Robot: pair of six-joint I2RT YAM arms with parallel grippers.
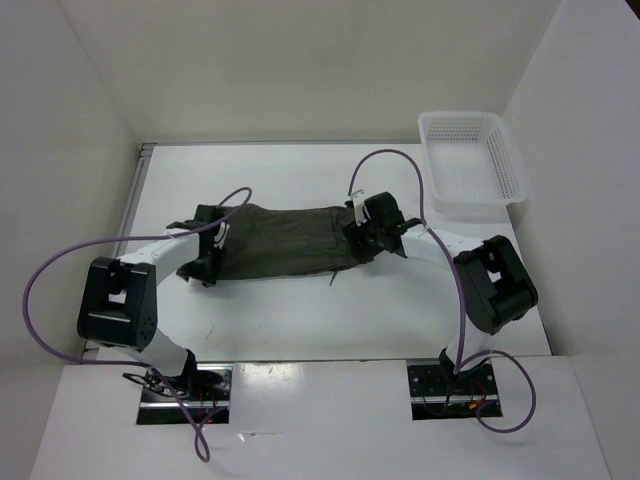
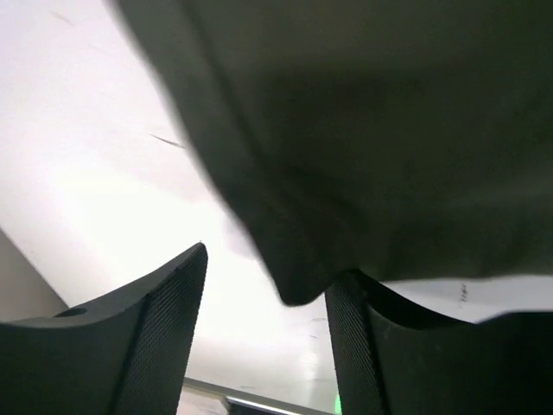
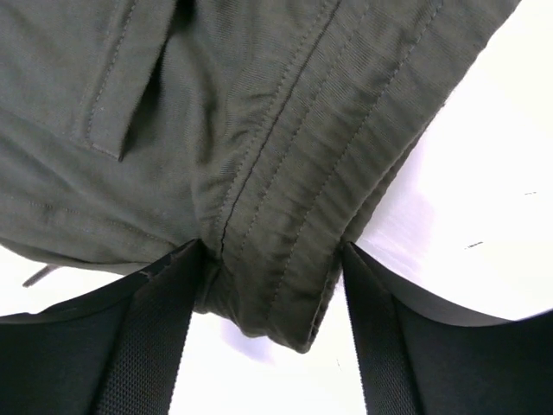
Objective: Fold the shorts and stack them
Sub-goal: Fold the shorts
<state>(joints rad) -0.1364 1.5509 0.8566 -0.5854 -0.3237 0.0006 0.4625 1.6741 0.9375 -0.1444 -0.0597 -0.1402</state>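
Lying in the middle of the top view, the dark green shorts [image 1: 285, 240] are stretched out on the white table [image 1: 300, 320] with an arm at each end. The left gripper [image 2: 268, 268] has its fingers spread wide, and a corner of cloth hangs between them. The right gripper [image 3: 275, 251] has the stitched band bunched between its fingers — I cannot tell if it is squeezing.
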